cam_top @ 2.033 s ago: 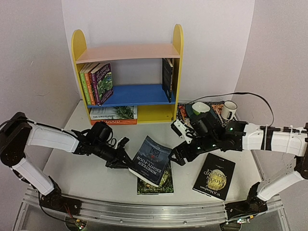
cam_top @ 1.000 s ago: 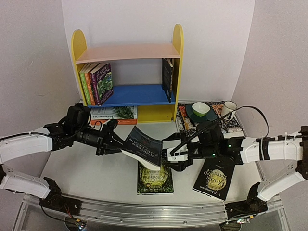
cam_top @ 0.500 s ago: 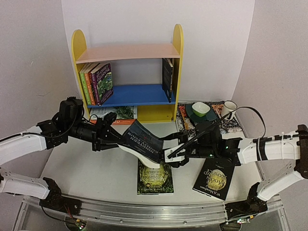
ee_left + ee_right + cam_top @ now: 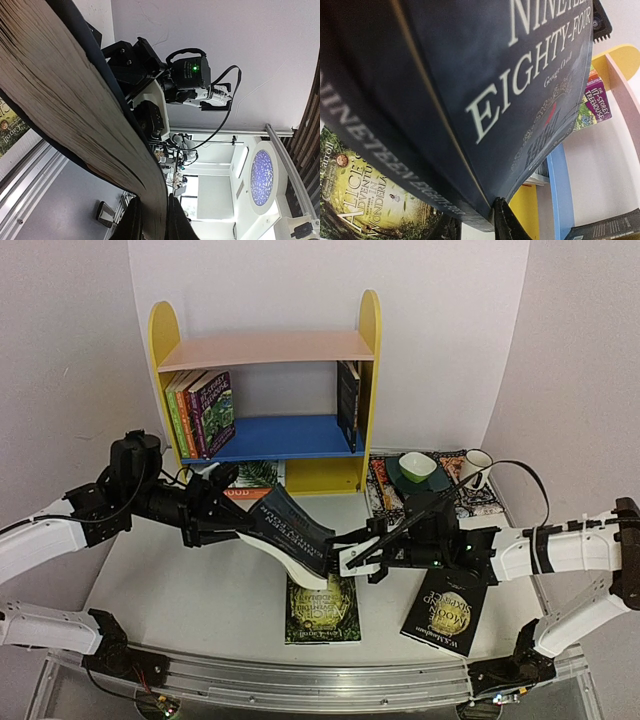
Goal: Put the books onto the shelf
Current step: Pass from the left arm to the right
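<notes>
Near the front edge of the table (image 4: 190, 600), a green book (image 4: 322, 612) and a black book (image 4: 446, 612) lie flat. Over the green one, a dark blue book (image 4: 295, 532) hangs in the air. The left gripper (image 4: 228, 524) pinches one end. The right gripper (image 4: 352, 558) pinches the other. The shelf (image 4: 265, 348) stands at the back edge.
</notes>
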